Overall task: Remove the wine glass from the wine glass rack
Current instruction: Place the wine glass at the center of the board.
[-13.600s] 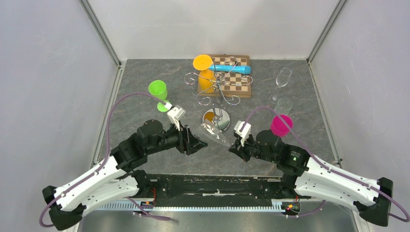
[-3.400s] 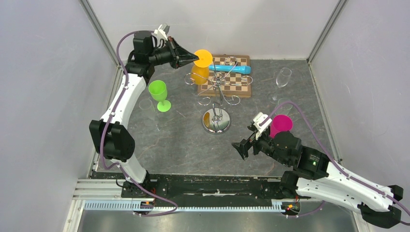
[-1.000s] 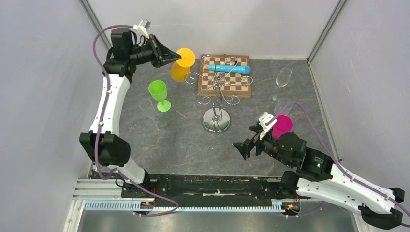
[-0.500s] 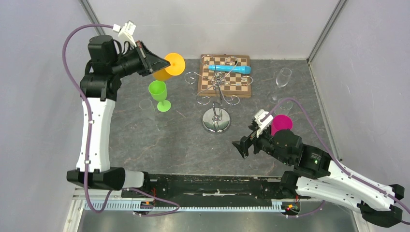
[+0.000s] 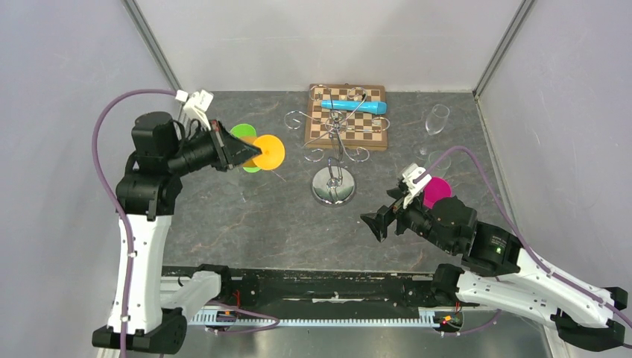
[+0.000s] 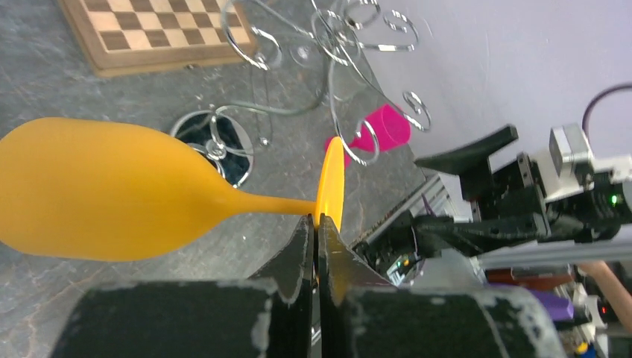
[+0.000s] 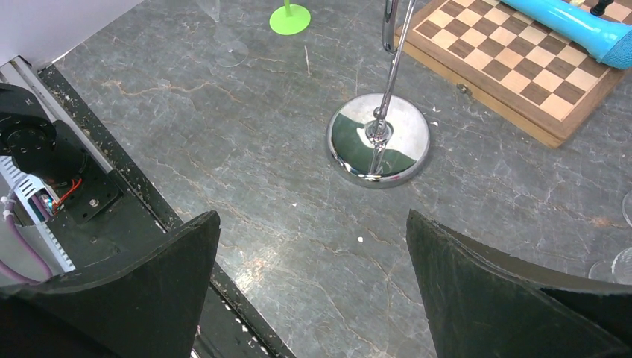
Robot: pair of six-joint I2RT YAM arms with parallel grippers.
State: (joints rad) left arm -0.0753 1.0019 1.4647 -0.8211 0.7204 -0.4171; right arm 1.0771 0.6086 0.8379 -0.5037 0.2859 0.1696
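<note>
Holding the orange wine glass (image 6: 112, 194) in my left gripper (image 6: 314, 224), I'm seeing the jaws pinching shut on the edge of its round foot. The bowl is lying sideways, off to the left of the fingertips in the wrist view. The glass is hanging apart from the wine glass rack (image 5: 333, 153), which is standing well ahead of that gripper. My right gripper (image 7: 311, 216) is gaping wide and carrying nothing, hovering over the desk (image 7: 246, 112) with the rack's mirror base just ahead.

Grey table (image 5: 261, 216) w/ wine glass rack (image 5: 333, 185), chessboard (image 5: 358, 127), green glass (image 5: 240, 132), pink glass (image 5: 436, 191)
</note>
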